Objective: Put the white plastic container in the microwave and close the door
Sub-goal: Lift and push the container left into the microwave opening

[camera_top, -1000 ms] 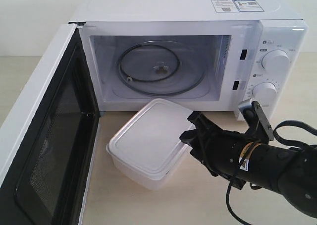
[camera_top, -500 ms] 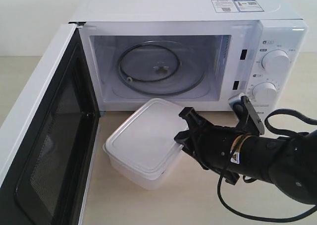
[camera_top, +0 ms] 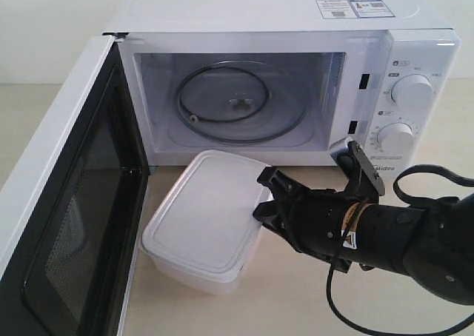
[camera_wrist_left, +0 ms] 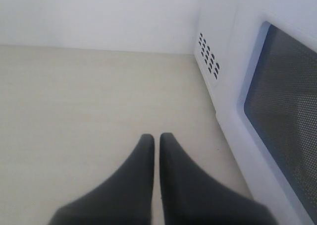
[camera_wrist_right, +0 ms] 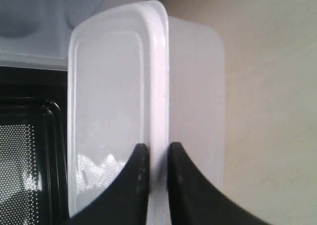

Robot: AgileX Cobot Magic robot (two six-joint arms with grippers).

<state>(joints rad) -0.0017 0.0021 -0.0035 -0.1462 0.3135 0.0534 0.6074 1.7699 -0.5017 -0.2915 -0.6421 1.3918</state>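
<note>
So the rectangular translucent-white plastic container (camera_top: 201,219) with rounded corners and a flat snap-on lid is sitting on the pale wood-look counter (camera_top: 170,315) in the lower middle of the exterior view. It's just in front of the boxy white microwave (camera_top: 433,58), whose cavity is open, and next to the swung-out white door (camera_top: 63,203) with its black mesh frame at lower left. The black right hand (camera_top: 261,199) is pinching the lid's raised rim on the container's right side, one finger on top and one under the lip. The left hand (camera_wrist_left: 156,138) is pressed together, hovering over bare counter. My guess is the box is light but a bit flexy and slick. Thin smooth plastic like that could let the lid pop or the box tilt, so gripping near the middle of the edge looks smartest. The round glass turntable (camera_top: 241,103) inside is looking smooth too.
</note>
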